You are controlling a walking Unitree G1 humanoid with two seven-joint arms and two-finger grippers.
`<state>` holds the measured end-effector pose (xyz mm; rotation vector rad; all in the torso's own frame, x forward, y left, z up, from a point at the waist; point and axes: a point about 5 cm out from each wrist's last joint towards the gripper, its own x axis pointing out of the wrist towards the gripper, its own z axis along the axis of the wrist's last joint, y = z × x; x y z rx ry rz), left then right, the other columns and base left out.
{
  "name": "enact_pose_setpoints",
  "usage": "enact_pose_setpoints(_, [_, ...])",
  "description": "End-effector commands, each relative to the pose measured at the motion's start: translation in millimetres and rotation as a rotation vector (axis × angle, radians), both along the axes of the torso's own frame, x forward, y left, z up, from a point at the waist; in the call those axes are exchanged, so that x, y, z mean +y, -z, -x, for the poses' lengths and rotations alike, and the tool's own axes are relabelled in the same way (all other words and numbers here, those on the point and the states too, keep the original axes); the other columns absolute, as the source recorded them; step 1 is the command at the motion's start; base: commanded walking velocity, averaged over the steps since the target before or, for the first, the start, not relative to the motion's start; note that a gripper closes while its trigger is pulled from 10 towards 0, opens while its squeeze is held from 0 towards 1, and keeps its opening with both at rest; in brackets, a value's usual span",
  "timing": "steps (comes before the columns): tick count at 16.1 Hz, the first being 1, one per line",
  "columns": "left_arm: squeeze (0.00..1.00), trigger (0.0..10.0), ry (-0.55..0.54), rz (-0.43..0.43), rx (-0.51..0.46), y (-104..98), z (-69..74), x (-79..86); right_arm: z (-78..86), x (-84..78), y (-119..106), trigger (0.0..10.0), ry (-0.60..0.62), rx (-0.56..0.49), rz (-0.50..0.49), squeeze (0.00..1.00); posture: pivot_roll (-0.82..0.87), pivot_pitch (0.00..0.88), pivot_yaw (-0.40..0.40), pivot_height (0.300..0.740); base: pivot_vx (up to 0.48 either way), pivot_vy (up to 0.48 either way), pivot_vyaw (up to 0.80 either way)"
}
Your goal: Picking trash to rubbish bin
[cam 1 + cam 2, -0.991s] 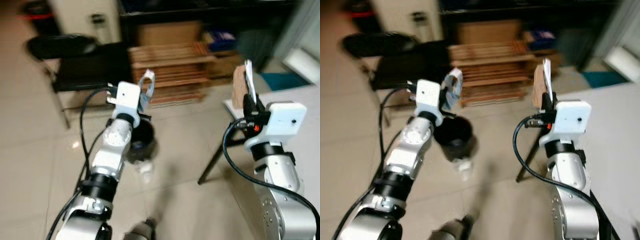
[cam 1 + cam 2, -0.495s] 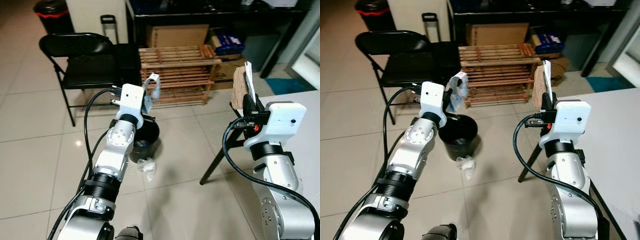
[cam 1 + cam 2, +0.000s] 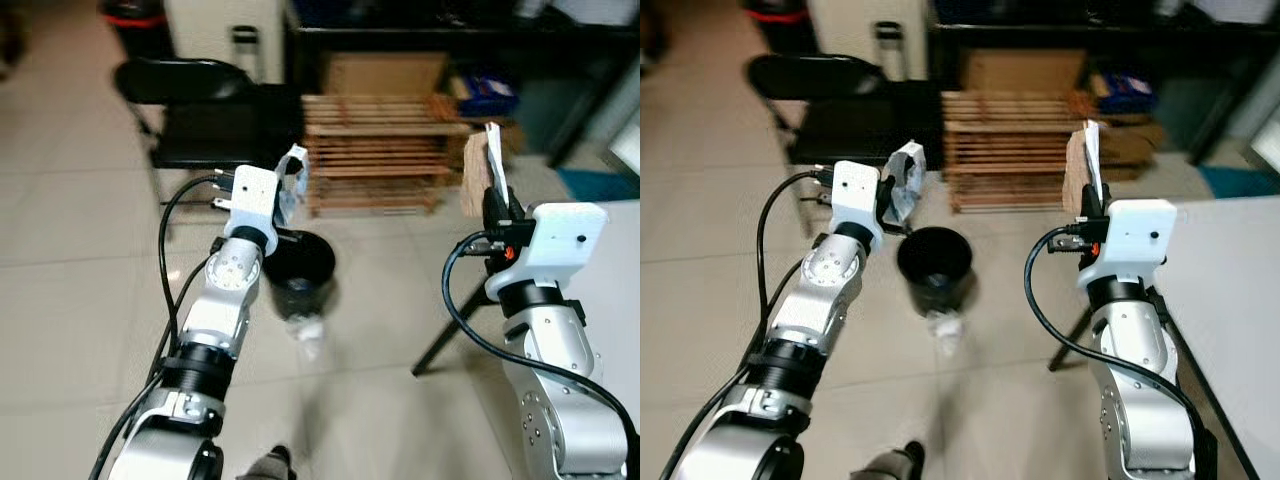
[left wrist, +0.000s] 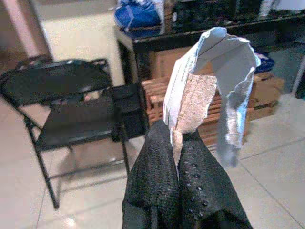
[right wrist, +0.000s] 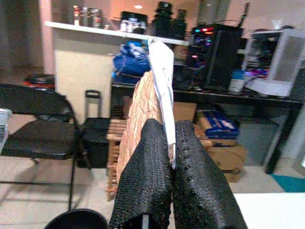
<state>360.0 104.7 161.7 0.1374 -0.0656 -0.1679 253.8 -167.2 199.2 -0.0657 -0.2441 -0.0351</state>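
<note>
Two arms are showing in the left eye view. Left gripper, centre-left of frame, is pinching a crumpled silver-white wrapper above the black rubbish bin, which is sitting on the tiled floor at frame centre. Right gripper, centre-right, is clamping a tan-and-white paper scrap upright. A clear crumpled piece of trash is lying on the floor just below the bin, touching or nearly so. A black folding chair is standing upper left, a wooden slat rack upper centre, a white table edge at right.

Right eye view is showing the same layout: wrapper sitting left of the bin's rim rather than over it, bin mouth open and dark.

Left wrist view: black fingers are closing tight on the wrapper, a torn foil-and-white sheet with a tan textured patch, rising above the tips at frame centre. Chair at left, cardboard box behind.

Right wrist view: fingers are pressing together on the scrap, tan piece and thin white sheet sticking up at centre. Bin rim is peeking in at lower left; a dark desk with electronics is filling the upper right.
</note>
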Motion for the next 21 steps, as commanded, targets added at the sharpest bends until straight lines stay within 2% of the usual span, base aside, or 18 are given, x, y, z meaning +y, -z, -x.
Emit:
enact_pose_setpoints(1, [0.0,10.0,0.006,0.009,0.015,0.7,-1.1,-1.9,-1.7,-0.8,1.4,10.0,0.008,0.013,0.002,0.0,0.18,0.091,-0.051,0.74,0.0,0.0,0.8])
enact_pose_setpoints(4, [0.0,10.0,0.044,0.057,0.033,0.8,-0.7,-3.4,-2.7,-1.7,1.4,10.0,0.021,0.01,-0.016,0.0,0.18,0.09,-0.05,0.74,0.0,0.0,0.15])
enact_pose_setpoints(9, [0.0,10.0,0.063,0.064,0.042,1.0,-0.3,-1.1,-2.6,-1.8,1.2,10.0,0.027,0.005,-0.024,0.0,0.18,0.093,-0.05,0.74,0.0,0.0,0.0])
enact_pose_setpoints(19, [0.0,10.0,0.071,0.055,0.042,0.3,-2.1,0.7,-2.0,-1.5,1.1,10.0,0.03,0.0,-0.027,0.0,0.18,0.094,-0.043,0.74,0.0,0.331,0.0])
enact_pose_setpoints(21, [0.0,10.0,0.072,0.052,0.043,0.5,-2.0,0.8,-1.8,-1.2,1.3,10.0,0.029,0.001,-0.027,0.0,0.18,0.094,-0.043,0.74,0.257,0.388,0.0])
